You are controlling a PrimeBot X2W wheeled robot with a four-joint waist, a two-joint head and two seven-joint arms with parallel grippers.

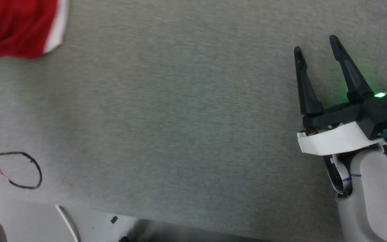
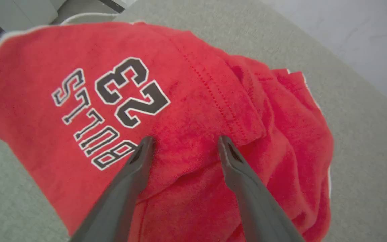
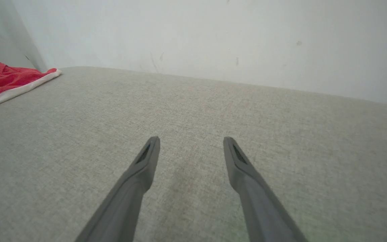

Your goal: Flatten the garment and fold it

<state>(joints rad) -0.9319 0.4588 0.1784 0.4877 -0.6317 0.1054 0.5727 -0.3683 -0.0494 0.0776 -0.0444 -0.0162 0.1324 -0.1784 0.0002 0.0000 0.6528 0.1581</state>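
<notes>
Crumpled red "BULLS 23" shorts [image 1: 15, 27] [image 2: 193, 101] [image 3: 2, 79] lie near the far left corner of the grey tabletop [image 1: 180, 117]. The left tool [image 2: 185, 143] is poised over them with its fingers spread. The right tool [image 1: 316, 45] [image 3: 191, 141], also spread, hangs over bare tabletop near the right edge, well apart from the shorts.

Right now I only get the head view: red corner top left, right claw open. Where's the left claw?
Observer: Left wrist view: left claw open, fingers spread over the shorts, tips beside the print. Contact I can't tell.
Operator: Shorts flat?
Observer: No. The "BULLS 23" side lies smooth; the other side is bunched in folds.
Operator: Anything beyond the right claw?
Observer: Right wrist view: bare grey surface, then a pale wall at its far edge.
</notes>
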